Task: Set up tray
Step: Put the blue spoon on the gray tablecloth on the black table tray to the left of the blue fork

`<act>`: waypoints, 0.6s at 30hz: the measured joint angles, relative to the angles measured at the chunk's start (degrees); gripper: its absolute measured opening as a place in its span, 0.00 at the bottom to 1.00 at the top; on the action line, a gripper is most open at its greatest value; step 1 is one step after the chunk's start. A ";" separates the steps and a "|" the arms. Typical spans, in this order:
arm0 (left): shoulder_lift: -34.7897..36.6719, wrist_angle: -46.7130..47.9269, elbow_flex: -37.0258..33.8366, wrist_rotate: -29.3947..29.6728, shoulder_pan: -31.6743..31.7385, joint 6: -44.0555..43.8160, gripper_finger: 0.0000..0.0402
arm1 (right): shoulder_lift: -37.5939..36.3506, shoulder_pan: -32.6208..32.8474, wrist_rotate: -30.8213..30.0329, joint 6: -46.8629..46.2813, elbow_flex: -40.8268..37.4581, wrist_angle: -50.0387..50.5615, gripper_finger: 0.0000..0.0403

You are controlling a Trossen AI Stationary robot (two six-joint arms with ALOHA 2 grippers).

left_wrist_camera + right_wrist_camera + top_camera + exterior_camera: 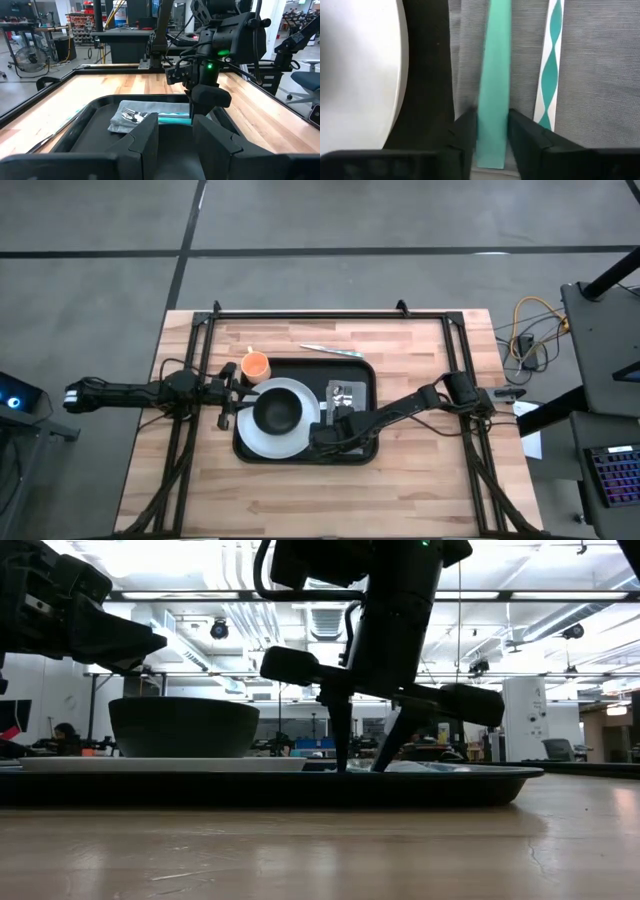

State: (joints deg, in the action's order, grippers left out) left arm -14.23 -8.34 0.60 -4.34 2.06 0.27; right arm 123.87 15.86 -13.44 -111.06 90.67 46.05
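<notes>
The black tray (368, 375) lies mid-table. On its left part sits a white plate (300, 435) with a dark bowl (277, 412) on it. On its right part a grey napkin (600, 75) lies flat, bearing a teal-handled utensil (494, 75) and one with a wavy teal-and-white handle (550, 65). Their metal heads (131, 116) rest toward the far side. My right gripper (492, 132) points down at the napkin's near end, open, one finger on each side of the teal handle. My left gripper (175, 135) waits open at the tray's left edge. My right gripper comes from above, slanting, with its fingers (465, 131) lying along the teal handle's near end (492, 150), one on each side. The handle lies flat on the napkin. Whether the fingers touch it I cannot tell.
An orange cup (256, 365) stands at the tray's far left corner. A slim metal utensil (330, 350) lies on the wooden table beyond the tray's far rim. A black frame (330, 313) runs around the table top. Bare wood lies along the near side.
</notes>
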 joint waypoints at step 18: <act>0.00 0.00 0.01 0.00 -0.02 0.00 0.26 | 0.00 -0.02 -0.20 0.69 0.64 0.24 0.47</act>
State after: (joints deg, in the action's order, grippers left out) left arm -14.23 -8.34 0.61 -4.34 2.04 0.27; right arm 123.87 15.84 -13.64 -110.37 91.31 46.29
